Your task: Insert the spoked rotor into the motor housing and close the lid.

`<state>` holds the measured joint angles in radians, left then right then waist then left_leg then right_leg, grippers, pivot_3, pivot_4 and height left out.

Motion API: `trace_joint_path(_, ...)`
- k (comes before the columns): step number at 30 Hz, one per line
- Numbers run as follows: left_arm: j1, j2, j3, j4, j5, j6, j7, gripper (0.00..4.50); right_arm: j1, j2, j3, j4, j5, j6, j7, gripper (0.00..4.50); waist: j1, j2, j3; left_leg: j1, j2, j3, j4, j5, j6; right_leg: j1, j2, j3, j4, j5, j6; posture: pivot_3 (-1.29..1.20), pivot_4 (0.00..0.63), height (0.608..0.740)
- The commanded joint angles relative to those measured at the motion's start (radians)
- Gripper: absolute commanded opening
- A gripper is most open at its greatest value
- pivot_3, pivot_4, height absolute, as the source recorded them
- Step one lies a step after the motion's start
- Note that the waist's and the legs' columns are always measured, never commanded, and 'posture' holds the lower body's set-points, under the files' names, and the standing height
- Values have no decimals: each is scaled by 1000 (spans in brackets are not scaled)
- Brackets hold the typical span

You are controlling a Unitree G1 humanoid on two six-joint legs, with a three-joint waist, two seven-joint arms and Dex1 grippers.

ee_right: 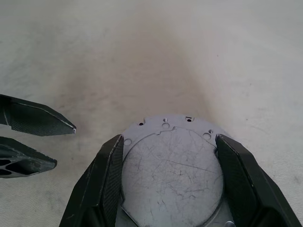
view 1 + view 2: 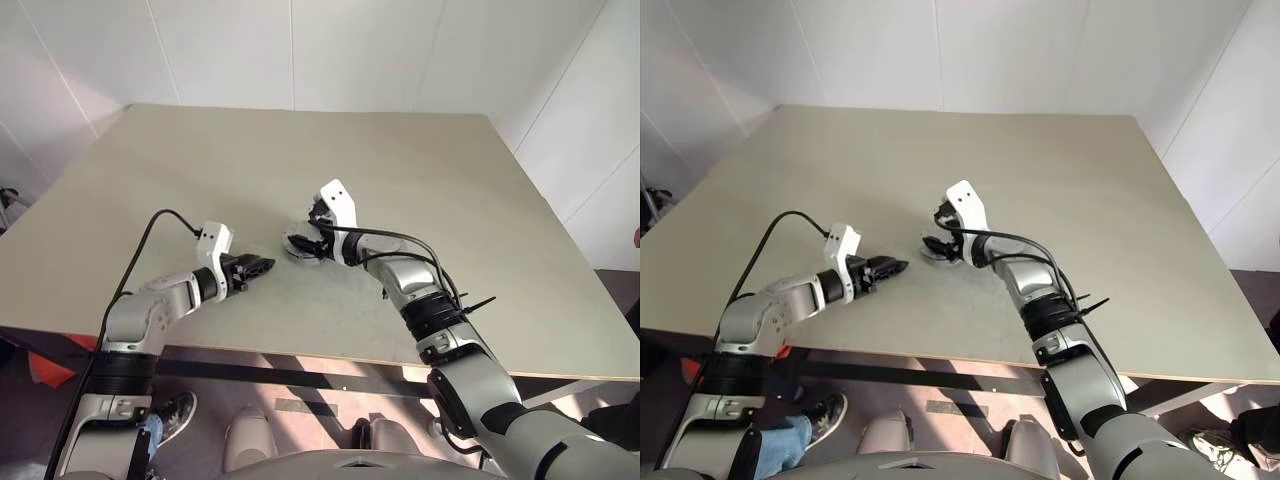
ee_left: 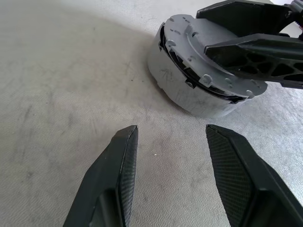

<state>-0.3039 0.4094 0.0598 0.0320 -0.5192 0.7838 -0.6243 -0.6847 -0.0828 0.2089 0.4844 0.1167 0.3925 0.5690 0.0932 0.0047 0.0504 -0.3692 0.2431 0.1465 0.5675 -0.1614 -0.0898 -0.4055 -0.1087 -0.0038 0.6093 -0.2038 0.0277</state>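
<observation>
Resting near the middle of a pale worktop (image 2: 480,200), the motor housing (image 3: 189,90) sits between the two black fingers of the robot's right gripper (image 2: 305,240), which reaches in from the right and points toward the robot's left. The right wrist view shows the fingers (image 1: 106,184) flanking the round grey lid (image 1: 173,170) on the housing, one on each side and close against its edge; whether the jaws press it or merely bracket it cannot be told. In the left wrist view the lid looks slightly tilted on the pale metal body, with a dark gap showing beneath its rim on one side. The left gripper (image 2: 258,266) hovers low over the worktop just beside the housing, to the robot's left of it, its jaws parted and grasping nothing, its tips aimed at the housing's side wall. A black cable (image 2: 150,235) loops up from the left arm's wrist.
</observation>
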Motion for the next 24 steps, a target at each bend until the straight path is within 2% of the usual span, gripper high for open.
trace_joint_path(1, 1, 12, 9, -43, 3, -12, -4, 2424, -24, 2, -5, 0, -16, -41, 3, 2963, 0, 0, 0, 0, 0, 0, 0, 0, 0, 0, 0, 0, 0, 0, 0, 0, 0, 740)
trace_joint_path(18, 5, 3, 2, -47, -1, -3, -3, 2424, -54, 19, -23, 89, -32, -43, -41, 2963, -1, 0, 0, 3, 0, 0, 5, -2, 3, 0, 0, 2, 8, 0, -1, 0, 0, 740)
trace_joint_path(24, 7, -1, 0, -48, -1, -2, 0, 2424, -75, 40, -75, 86, 12, 4, -39, 2963, -2, 0, 0, 3, 0, 0, 5, -2, 3, 0, 0, 2, 8, 0, -1, 0, 0, 740)
